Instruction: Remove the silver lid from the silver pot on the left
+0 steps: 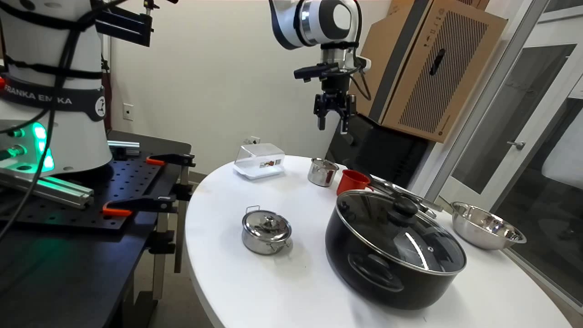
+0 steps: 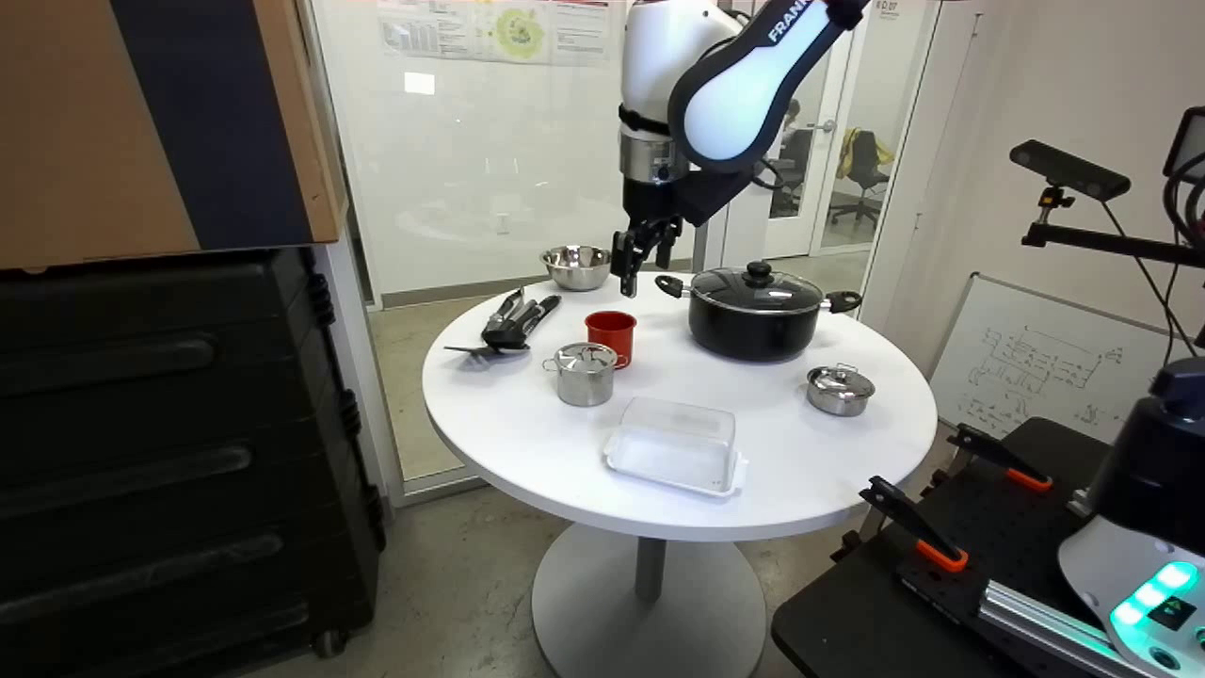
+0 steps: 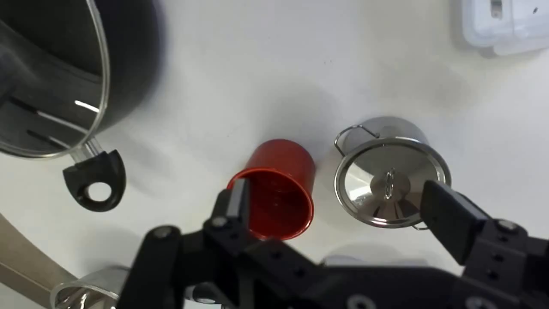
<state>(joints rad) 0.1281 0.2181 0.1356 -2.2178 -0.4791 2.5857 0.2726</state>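
To remove: silver lid [image 3: 405, 184], seated on the silver pot [image 2: 586, 386], no gap visible at the rim. At lid centre, a thin metal loop [image 3: 389, 184], the likely grip point. Pot location: on the white worktop [image 1: 255, 191], between a clear plastic box [image 2: 673, 443] and a red mug [image 2: 614, 337], mug just beside it. Overhead, touching nothing: gripper [image 1: 333, 126], fingers [image 3: 450, 221] spread wide, nothing held. In the wrist view, loop off centre, nearer one finger; mug near the opposite finger. Judged as approach stage, alignment unfinished.

To do it well: shift to bring the loop midway between the fingers, then descend. Closing direction roughly across the loop, so probably little wrist rotation needed. Keep clear of the mug rim on the way down. Stop with fingers either side of the loop, short of pressing on the lid. Close firmly; thin polished metal likely slippery. Lift straight up, watching for the pot rising too. Farther out, to leave alone: black pot [image 2: 753, 330], squat silver pot [image 2: 840, 394].
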